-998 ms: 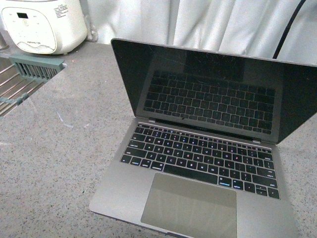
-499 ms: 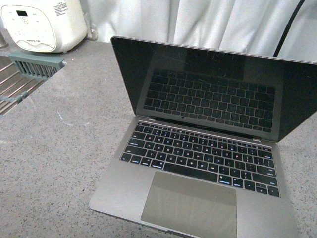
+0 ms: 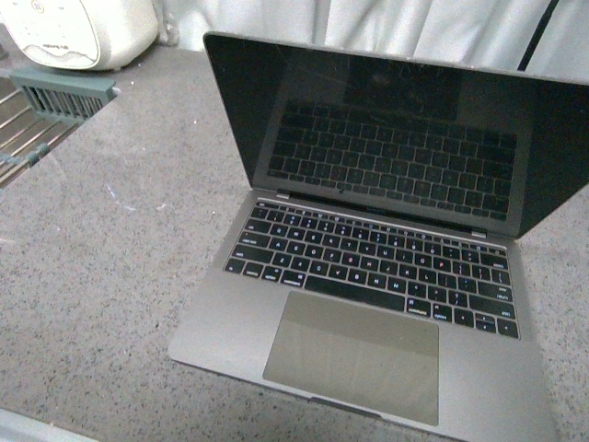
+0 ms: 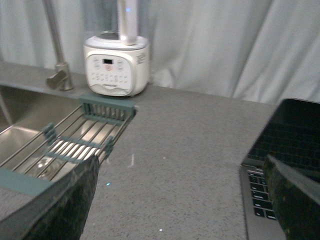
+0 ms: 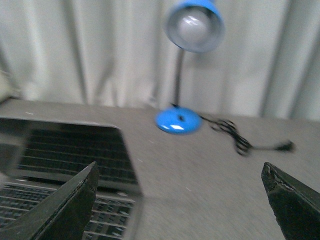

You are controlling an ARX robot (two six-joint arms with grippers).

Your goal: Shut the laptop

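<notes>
The laptop point(image 3: 368, 276) stands open on the grey speckled counter, its glossy black screen upright and its backlit keys and trackpad showing. No gripper shows in the front view. In the left wrist view my left gripper point(image 4: 182, 200) is open above bare counter, with the laptop's edge point(image 4: 255, 185) beside one finger. In the right wrist view my right gripper point(image 5: 182, 200) is open, with the laptop's screen point(image 5: 75, 150) and keys beside one finger. Both grippers are empty.
A white rice cooker point(image 3: 83, 32) stands at the back left, also in the left wrist view point(image 4: 116, 65). A sink with a wire rack point(image 4: 75, 140) and a faucet point(image 4: 57, 75) lies to the left. A blue desk lamp point(image 5: 187, 50) with its cord point(image 5: 240, 137) stands right of the laptop. White curtain behind.
The front view has shifted: the laptop and rice cooker sit higher in the picture and a pale edge shows at the bottom left. The laptop's lid stays open at the same angle.
</notes>
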